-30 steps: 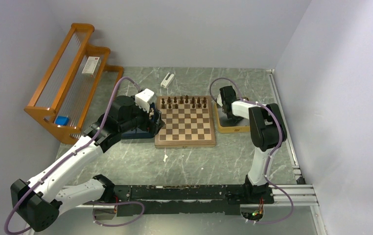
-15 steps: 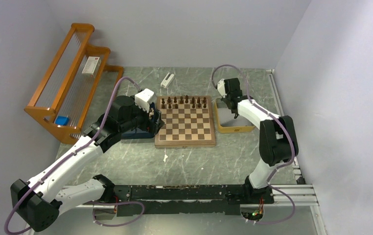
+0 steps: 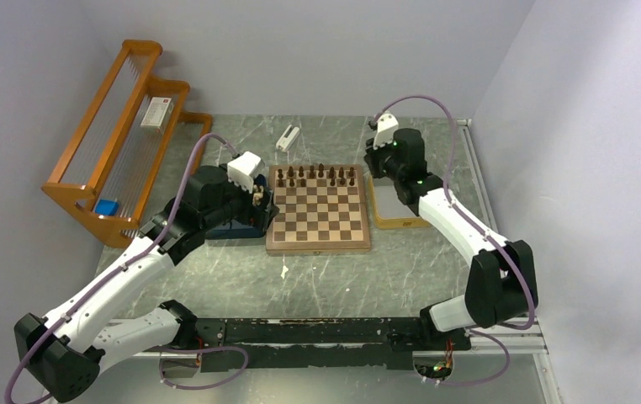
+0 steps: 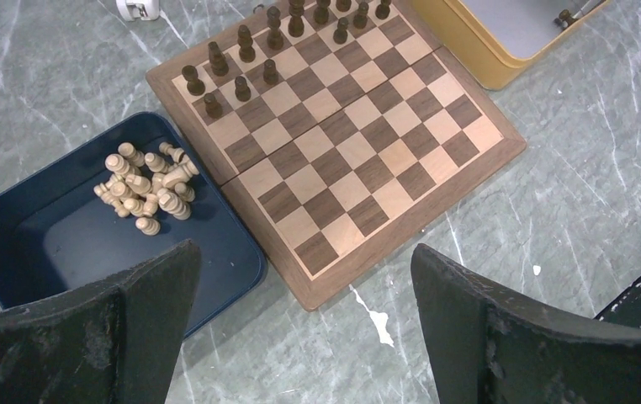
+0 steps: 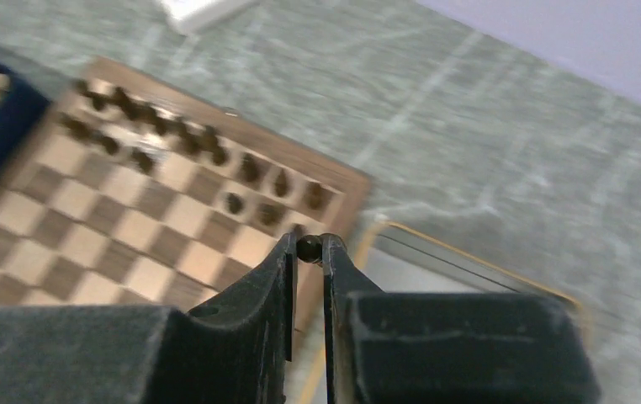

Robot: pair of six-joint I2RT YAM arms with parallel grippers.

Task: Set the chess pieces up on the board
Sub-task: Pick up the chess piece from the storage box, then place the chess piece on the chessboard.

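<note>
The two arms rise from the near edge of the grey-green marbled desk (image 3: 342, 269), the left one reaching in from the near left and the right one bending round from the near right. The left gripper (image 4: 304, 252) hangs above the seam between the dark blue tray (image 4: 48, 244) and the board (image 3: 321, 223), its fingers (image 4: 157, 286) spread wide with nothing between them. The board lies flat at the middle of the desk, flanked by the dark blue tray touching its left rim and by the yellow tray (image 3: 401, 223) just beside its right rim. The near six rows of checks are bare. The cream pieces (image 4: 145, 189) lie in a loose heap in the far corner of the dark blue tray, mostly on their sides. The dark pieces (image 4: 244, 44) stand upright in the two far rows of the board. The right gripper (image 5: 307, 244) is poised over the far right corner of the board, at the far end of the yellow tray, its fingers (image 5: 279, 261) pressed in on the round head of one small dark piece (image 5: 309, 247); which figure it is cannot be told. Beyond the board a small white device (image 3: 287, 137) lies on the desk, and an orange wooden rack (image 3: 115, 143) stands at the far left against the wall.
</note>
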